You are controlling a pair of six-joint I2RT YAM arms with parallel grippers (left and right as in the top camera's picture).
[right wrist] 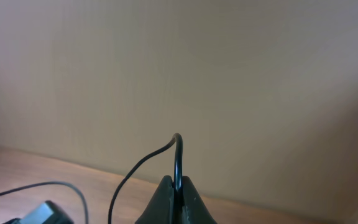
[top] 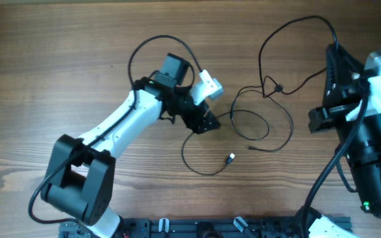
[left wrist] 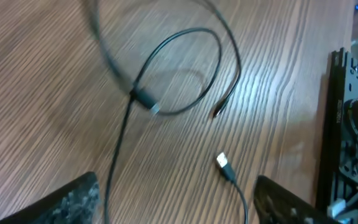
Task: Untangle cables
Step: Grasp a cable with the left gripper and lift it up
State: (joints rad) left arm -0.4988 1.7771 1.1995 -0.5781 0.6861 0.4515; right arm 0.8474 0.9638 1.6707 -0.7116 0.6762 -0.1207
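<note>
R gripper (right wrist: 176,184) clamped on a cable (right wrist: 178,149), clear in wrist and overhead views. L gripper (left wrist: 176,196) fingers apart, plug end (left wrist: 222,163) just ahead btwn them.

The wooden surface (top: 45,59) is stretching wide here, brown grain running side to side. The cables (top: 290,129) are sprawling over its middle and right in loose black loops, crossing one another near the centre. A silver-tipped plug (top: 231,158) is lying flat at the end of the lowest loop, with a slim black plug (top: 251,148) resting near it. In the left wrist view, a third plug (left wrist: 146,102) is lying across one loop.
</note>
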